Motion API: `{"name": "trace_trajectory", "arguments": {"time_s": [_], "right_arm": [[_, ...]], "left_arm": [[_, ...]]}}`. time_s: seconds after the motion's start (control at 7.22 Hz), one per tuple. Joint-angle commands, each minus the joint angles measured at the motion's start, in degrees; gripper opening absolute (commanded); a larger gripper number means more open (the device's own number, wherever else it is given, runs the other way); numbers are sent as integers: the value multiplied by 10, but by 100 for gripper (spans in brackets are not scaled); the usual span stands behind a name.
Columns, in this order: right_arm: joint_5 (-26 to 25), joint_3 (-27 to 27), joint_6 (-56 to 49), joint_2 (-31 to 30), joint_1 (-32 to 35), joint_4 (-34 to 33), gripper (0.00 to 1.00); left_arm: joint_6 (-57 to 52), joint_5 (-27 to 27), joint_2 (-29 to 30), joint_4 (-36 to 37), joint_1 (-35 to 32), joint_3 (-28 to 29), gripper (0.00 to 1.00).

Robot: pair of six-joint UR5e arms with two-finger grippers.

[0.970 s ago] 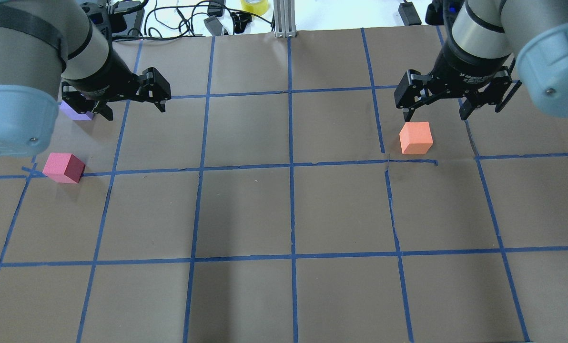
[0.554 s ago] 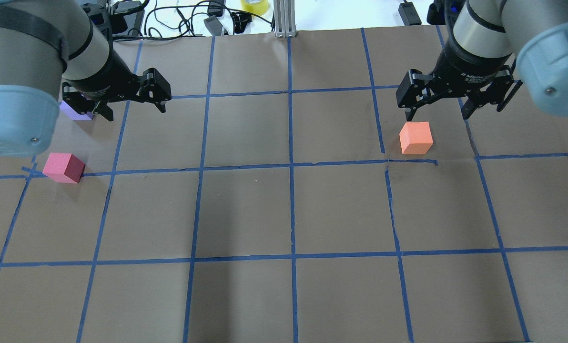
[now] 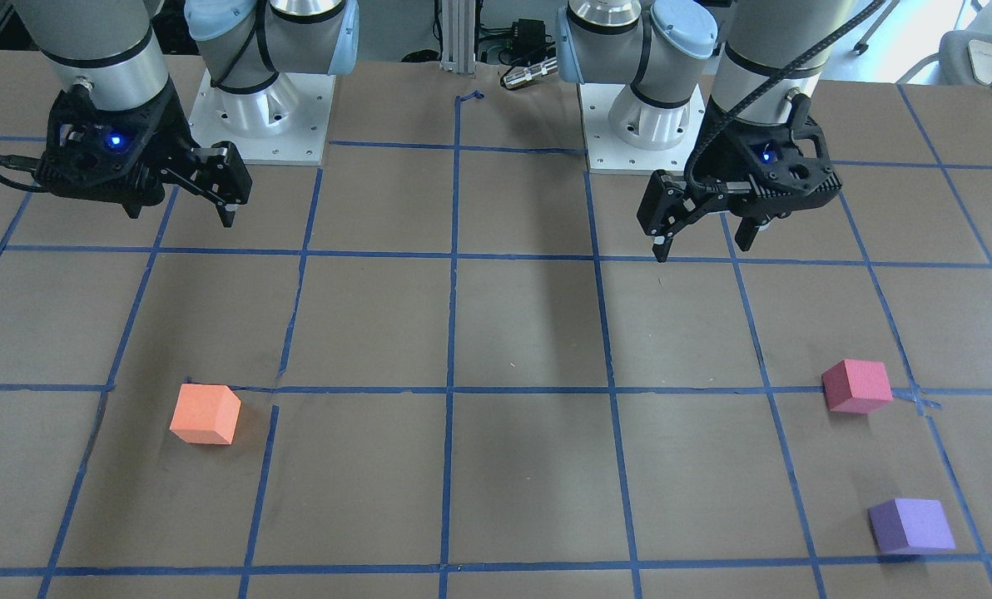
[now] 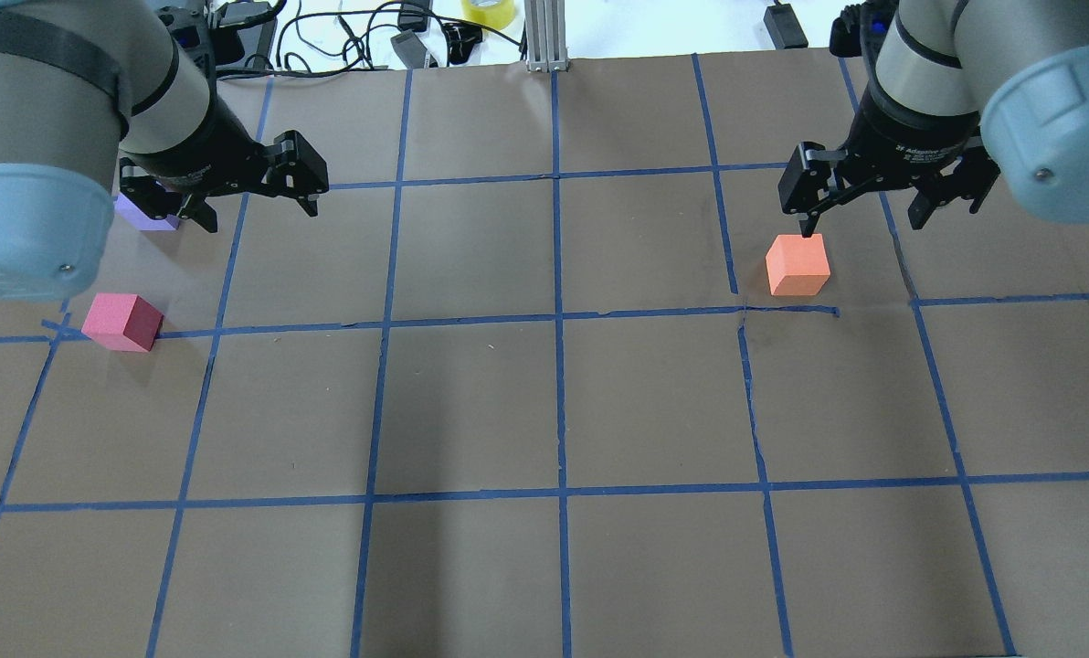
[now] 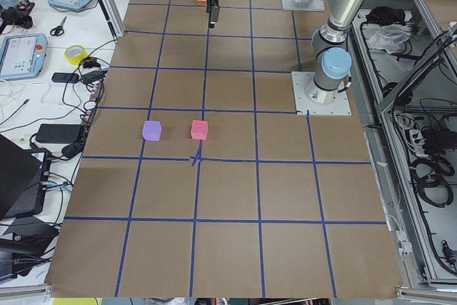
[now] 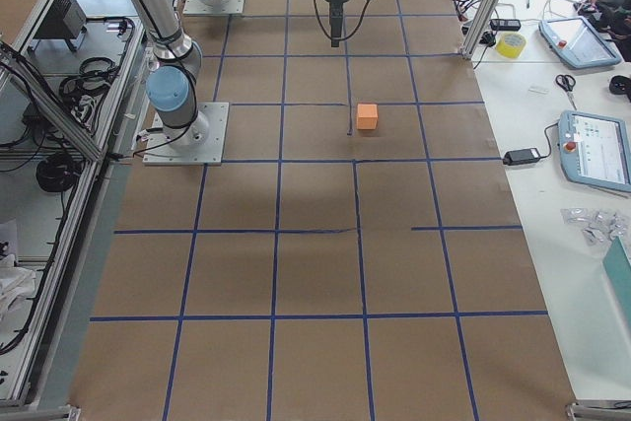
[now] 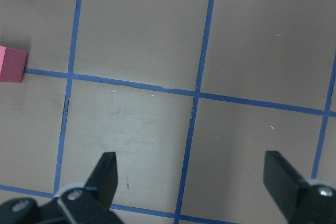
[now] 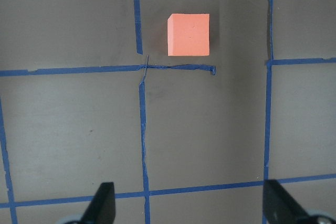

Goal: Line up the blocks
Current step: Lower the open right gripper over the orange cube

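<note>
Both tools hang over the table, jaws spread wide, holding nothing. The right gripper hovers near the orange block, not touching it. The pink block and purple block sit near each other on the left gripper's side.

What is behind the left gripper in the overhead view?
The purple block, seen only in part: the left gripper covers the rest of it. The front-facing view shows the block whole, lying alone on the brown paper and touching nothing.
</note>
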State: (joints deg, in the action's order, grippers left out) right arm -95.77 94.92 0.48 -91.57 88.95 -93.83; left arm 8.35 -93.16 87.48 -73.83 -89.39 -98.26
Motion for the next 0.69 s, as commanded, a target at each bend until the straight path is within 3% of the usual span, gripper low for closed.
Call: {"name": "trace_trajectory", "arguments": {"time_s": [0.0,0.28,0.55], "right_arm": [[-1,1,-4,31,-6,3,100],[10,10,-50,49,-31,-3,100],[8,52,-117,70,-39,-105,100]], "left_arm": [[0,0,1,0,0,0,100],[0,1,-4,1,0,-14,100],[0,1,-6,2,0,-18,100]]}}
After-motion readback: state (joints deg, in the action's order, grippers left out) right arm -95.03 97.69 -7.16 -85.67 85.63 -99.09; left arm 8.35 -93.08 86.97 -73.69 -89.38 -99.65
